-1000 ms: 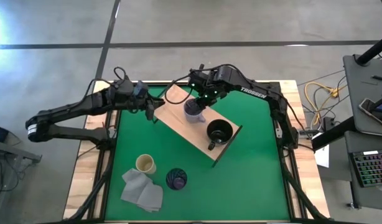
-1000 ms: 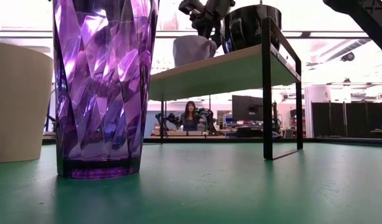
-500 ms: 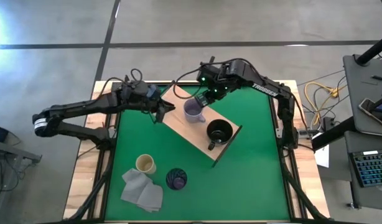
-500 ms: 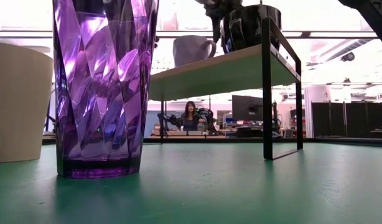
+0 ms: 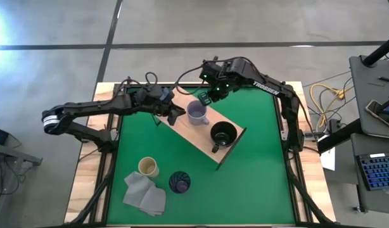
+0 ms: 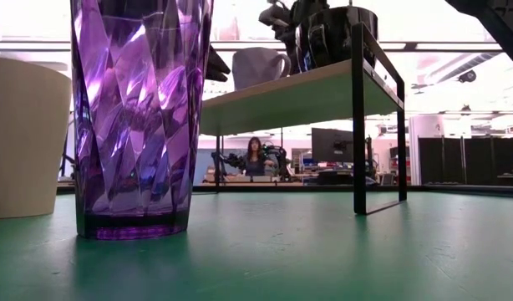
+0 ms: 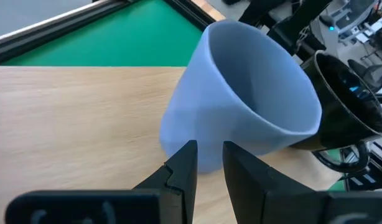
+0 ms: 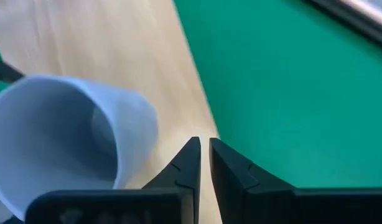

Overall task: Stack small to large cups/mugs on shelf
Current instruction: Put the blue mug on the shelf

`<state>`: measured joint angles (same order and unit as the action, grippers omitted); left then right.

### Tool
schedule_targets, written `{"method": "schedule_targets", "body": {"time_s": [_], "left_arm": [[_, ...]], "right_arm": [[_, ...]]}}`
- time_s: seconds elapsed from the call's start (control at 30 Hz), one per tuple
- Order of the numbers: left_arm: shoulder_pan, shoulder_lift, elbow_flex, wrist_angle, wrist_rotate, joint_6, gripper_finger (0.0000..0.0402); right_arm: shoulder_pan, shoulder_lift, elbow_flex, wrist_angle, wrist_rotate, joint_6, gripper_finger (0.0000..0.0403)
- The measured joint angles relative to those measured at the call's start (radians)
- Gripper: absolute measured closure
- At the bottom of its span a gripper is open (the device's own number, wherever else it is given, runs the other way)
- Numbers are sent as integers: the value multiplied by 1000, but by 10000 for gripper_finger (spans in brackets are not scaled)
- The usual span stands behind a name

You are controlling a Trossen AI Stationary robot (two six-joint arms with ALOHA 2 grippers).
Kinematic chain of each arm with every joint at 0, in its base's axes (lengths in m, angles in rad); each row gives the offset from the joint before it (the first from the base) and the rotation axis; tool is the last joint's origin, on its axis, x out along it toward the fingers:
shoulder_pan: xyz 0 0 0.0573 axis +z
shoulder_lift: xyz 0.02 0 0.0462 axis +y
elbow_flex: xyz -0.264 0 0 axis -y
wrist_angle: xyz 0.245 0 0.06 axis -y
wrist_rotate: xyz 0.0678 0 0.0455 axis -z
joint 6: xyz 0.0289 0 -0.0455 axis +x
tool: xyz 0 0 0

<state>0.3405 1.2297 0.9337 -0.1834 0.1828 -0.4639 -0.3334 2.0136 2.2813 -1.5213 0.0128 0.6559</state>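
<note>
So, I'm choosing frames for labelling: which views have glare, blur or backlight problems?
Low view: bright windows backlight the shelf; the purple tumbler looms close and glints. Right wrist view: the lavender mug and board are soft, blurred. Left wrist view: the mug is fairly sharp, the black mug softer. High view: evenly lit, a bright glare patch at its left edge.
</note>
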Motion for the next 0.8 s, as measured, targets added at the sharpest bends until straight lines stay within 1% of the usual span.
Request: {"method": "schedule_targets", "body": {"time_s": [0.17,0.27,0.63,0.8], "left_arm": [[0,9,0,-1,0,-1,339],[0,9,0,16,0,-1,339],[0,13,-1,46,0,-1,339],[0,13,-1,51,-10,-1,339]], "right_arm": [[18,0,-48,74,-45,-3,376],[31,0,-57,88,-72,-4,376],[86,-3,-33,-11,-102,-7,376],[103,-3,-30,-20,-128,-7,376]]}}
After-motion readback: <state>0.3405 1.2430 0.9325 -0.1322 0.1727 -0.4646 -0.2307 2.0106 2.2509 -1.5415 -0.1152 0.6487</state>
